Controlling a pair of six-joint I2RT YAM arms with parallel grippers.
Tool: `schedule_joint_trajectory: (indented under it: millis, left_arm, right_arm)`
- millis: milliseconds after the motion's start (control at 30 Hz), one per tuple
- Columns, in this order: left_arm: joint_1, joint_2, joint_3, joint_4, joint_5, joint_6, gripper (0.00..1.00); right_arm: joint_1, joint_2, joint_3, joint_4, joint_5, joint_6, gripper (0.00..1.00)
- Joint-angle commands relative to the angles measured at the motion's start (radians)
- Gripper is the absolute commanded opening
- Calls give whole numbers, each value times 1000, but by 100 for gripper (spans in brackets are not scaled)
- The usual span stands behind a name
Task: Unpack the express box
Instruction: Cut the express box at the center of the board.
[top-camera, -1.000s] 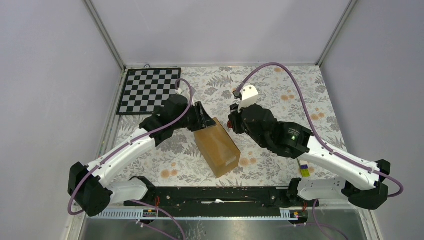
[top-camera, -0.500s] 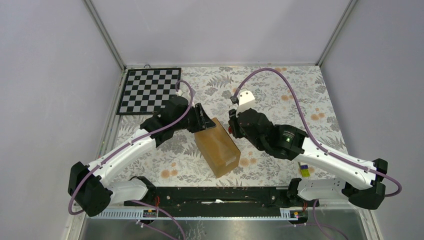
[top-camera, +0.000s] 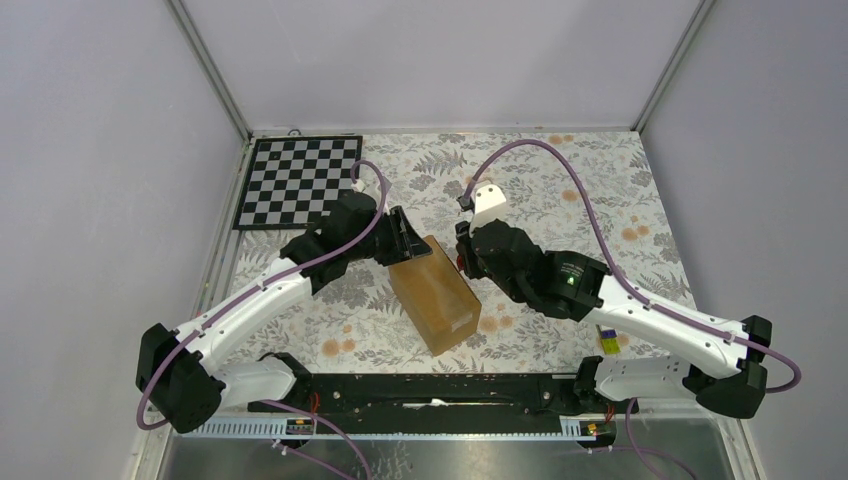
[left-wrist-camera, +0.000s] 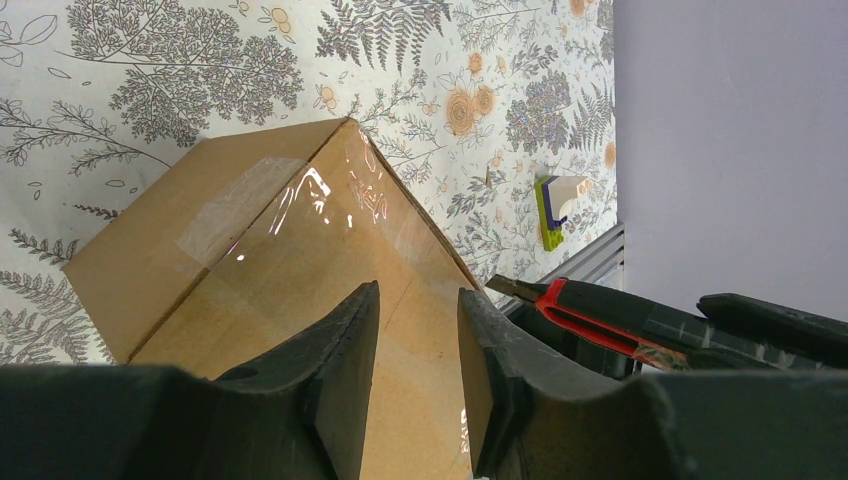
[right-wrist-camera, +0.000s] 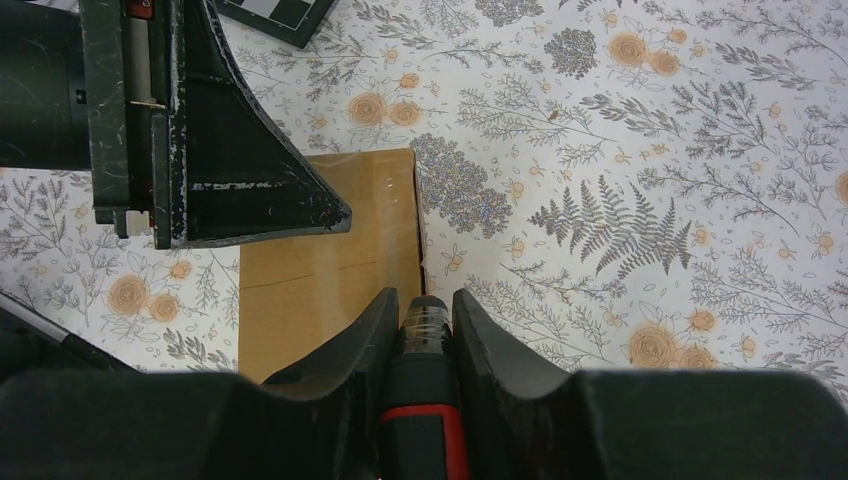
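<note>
**Position.** The express box (top-camera: 437, 297) is found at the centre of the top view, flat on the floral table (top-camera: 560, 190). It lies between the two end effectors. The left end effector (top-camera: 405, 240) is placed over the box's far end, at the upper left of the box. The right end effector (top-camera: 463, 256) is placed just beside the box's right-hand long edge, near the far corner.

**End effector state.** In the left wrist view, the left end effector (left-wrist-camera: 418, 295) is seen with a narrow gap between its fingers. Only the taped box top (left-wrist-camera: 300, 270) is visible in that gap, and nothing is gripped. Contact with the cardboard cannot be told. In the right wrist view, the right end effector (right-wrist-camera: 425, 300) is closed on a red-handled cutter (right-wrist-camera: 425, 345). The cutter's tip is directed at the box's edge (right-wrist-camera: 330, 270). Whether the blade touches cannot be told.

**Orientation.** The box's long axis runs from the upper left to the lower right of the top view, with the near end towards the arm bases. Its broad face is turned upward, and clear tape is seen along the top seam.

**Containers.** The box is closed, so its contents cannot be seen.

**Other items.** A checkerboard (top-camera: 300, 180) is noted at the upper left of the table. A small coloured block (top-camera: 607, 340) is noted at the lower right, well apart from the box.
</note>
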Motion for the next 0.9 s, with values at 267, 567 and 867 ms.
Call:
schedule_joint_trajectory:
  millis: [267, 567, 867]
  left_arm:
    - [4, -7, 2, 45, 13, 4, 37]
    - [4, -5, 1, 46, 12, 7, 38]
    - [5, 3, 1, 43, 12, 7, 38]
  right_arm:
    - [9, 6, -14, 52, -21, 13, 0]
    - [9, -14, -18, 31, 5, 18, 0]
    - [9, -25, -23, 17, 17, 22, 0]
